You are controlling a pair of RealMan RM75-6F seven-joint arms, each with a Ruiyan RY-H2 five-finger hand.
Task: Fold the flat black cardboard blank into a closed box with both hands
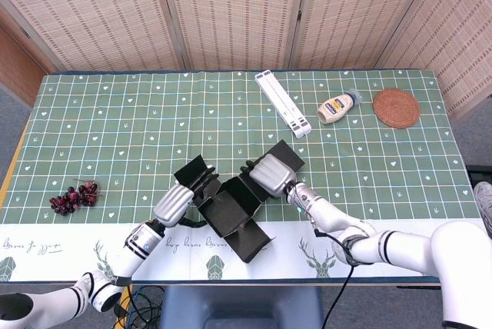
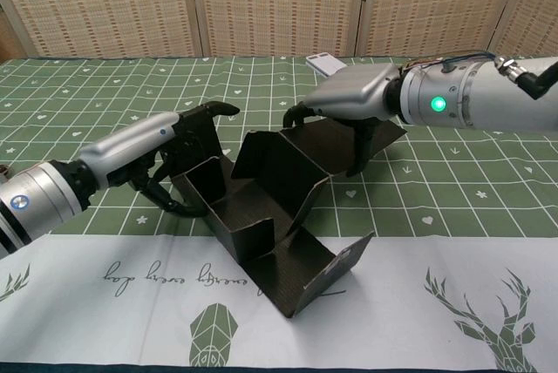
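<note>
The black cardboard blank (image 1: 231, 210) is lying near the bench's (image 1: 115, 121) six o'clock edge, half raised. The left robot hand (image 2: 170, 151) is holding its nine o'clock panel; the right robot hand (image 2: 349, 98) is gripping the three o'clock panel. Both are equally near.

Grapes (image 1: 74, 197), white strip (image 1: 284, 103), bottle (image 1: 337, 107), coaster (image 1: 396, 108).

left hand (image 1: 174, 204) on black cardboard blank (image 1: 231, 206) left flap | right hand (image 1: 269, 173) on right flap | panels raised

Silver hand (image 2: 353, 94), black fingers (image 2: 196, 120), green light
</note>
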